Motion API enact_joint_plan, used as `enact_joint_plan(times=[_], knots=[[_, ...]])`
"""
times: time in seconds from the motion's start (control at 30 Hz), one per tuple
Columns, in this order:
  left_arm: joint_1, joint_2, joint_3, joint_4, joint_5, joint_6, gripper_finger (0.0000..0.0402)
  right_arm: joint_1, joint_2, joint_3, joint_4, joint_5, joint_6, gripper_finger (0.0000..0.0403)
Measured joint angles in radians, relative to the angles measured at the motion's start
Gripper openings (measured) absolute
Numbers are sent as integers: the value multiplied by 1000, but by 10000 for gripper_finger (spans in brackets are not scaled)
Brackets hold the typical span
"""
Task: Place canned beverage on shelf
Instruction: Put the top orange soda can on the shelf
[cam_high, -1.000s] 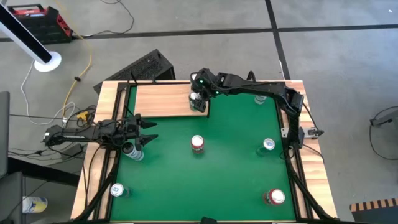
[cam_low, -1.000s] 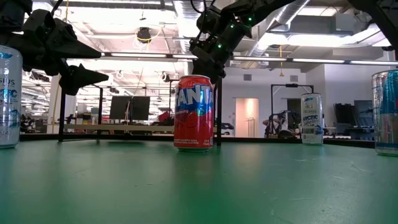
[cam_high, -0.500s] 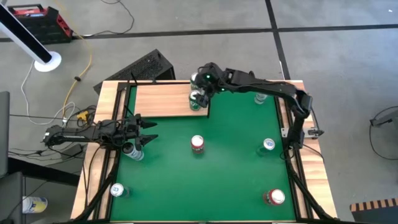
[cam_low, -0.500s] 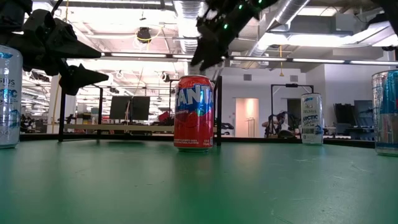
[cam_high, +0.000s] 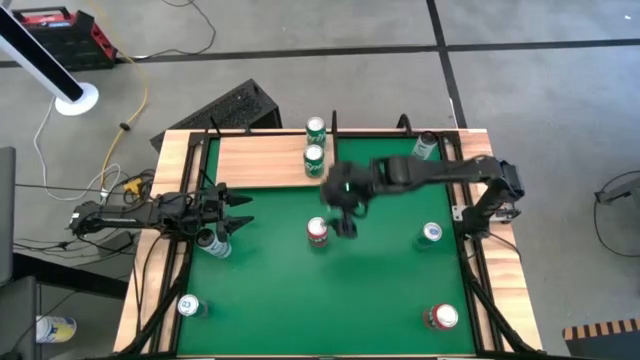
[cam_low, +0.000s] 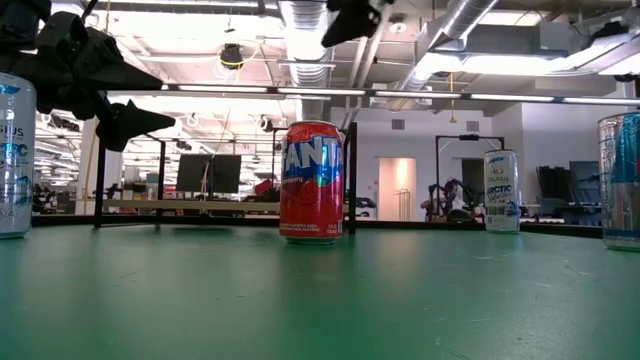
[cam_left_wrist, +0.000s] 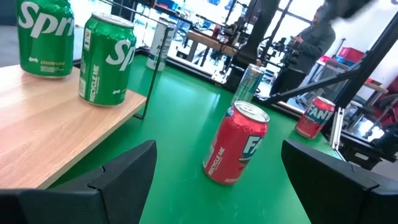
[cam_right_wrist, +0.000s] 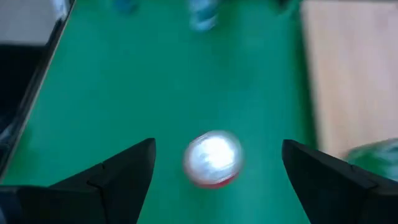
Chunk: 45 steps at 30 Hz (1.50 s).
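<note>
Nearby, green bench, workshop room beyond. Red can upright mid-bench, axis vertical. Right gripper just above it, fingers apart, empty. Left gripper spread at left edge. Farther, two green cans upright on shelf.

**Green table, wooden shelf, scattered cans**

Green table edged in pale wood. At its far left, light-wood shelf bearing two green cans near its right end. On the green: red can mid-table, another red can near right, silver cans, green-and-silver can far right.
</note>
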Motion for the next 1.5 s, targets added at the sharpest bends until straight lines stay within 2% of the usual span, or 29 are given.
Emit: enact_joint_plan(times=[0.07,0.23,0.33,0.53,0.83,0.97,1.23,1.5], knots=[[0,0,0,5,0,21,332,58,-19,-64,4,70,53,370],[0,8,1,67,14,95,332,193,-43,-224,159,264,168,370],[0,29,17,125,32,141,332,262,-47,-298,252,334,211,370],[0,135,155,102,21,224,332,351,-47,-356,391,427,230,370],[-1,500,328,158,26,369,332,429,-57,-361,384,509,236,370],[-25,676,380,268,33,436,332,450,-55,-361,380,510,237,370],[-67,996,493,437,180,454,332,455,-55,-377,377,512,262,370],[-66,1229,609,497,185,447,332,455,-55,-383,358,512,262,370]])
